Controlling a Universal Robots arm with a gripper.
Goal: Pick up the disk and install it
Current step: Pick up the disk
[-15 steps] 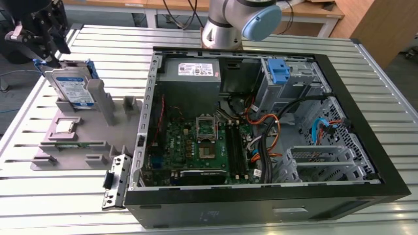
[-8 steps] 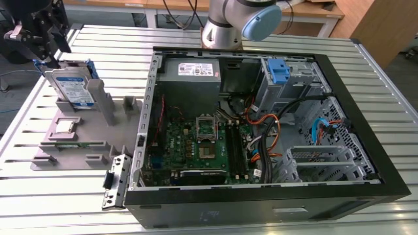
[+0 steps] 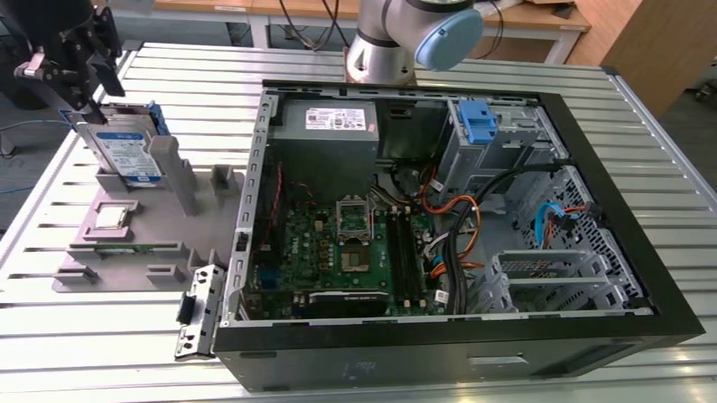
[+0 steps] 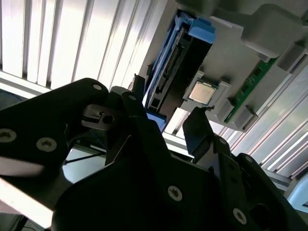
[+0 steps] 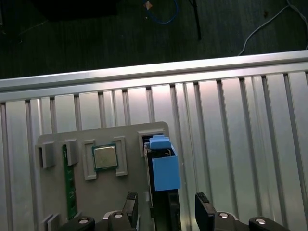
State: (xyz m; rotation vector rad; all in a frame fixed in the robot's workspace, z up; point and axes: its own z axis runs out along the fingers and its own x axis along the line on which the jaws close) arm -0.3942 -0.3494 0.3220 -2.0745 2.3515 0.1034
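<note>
Progress is at the pickup stage; nothing of the install is done.

Exterior view: the disk point(image 3: 121, 151) stands on edge in a slot of the grey fixture point(image 3: 123, 231), on the slatted table point(image 3: 370, 369) at the exterior view's left, well apart from the open computer case point(image 3: 661, 277). The gripper point(image 3: 87, 107) hangs at the disk's upper edge. The disk is not lifted, and its lower part sits in the fixture. It shows a silver face with a white-and-blue label and blue carrier rails along the edges.

Second wrist view: the gripper point(image 4: 166, 115) has its black fingers point(image 4: 137, 98) apart, one to each side of the disk's point(image 4: 168, 72) near end. No clamping contact is evident. The disk is seen edge-on here, a dark body between blue rails. A processor chip point(image 4: 201, 91) rests in the fixture beside it.

First wrist view: the gripper's point(image 5: 166, 207) fingers stand spread, straddling the disk point(image 5: 163, 171), with a gap visible on at least one side. The blue carrier tab faces the camera.

Judgement: grasp, lift, transfer and seating in the case all remain.
</note>
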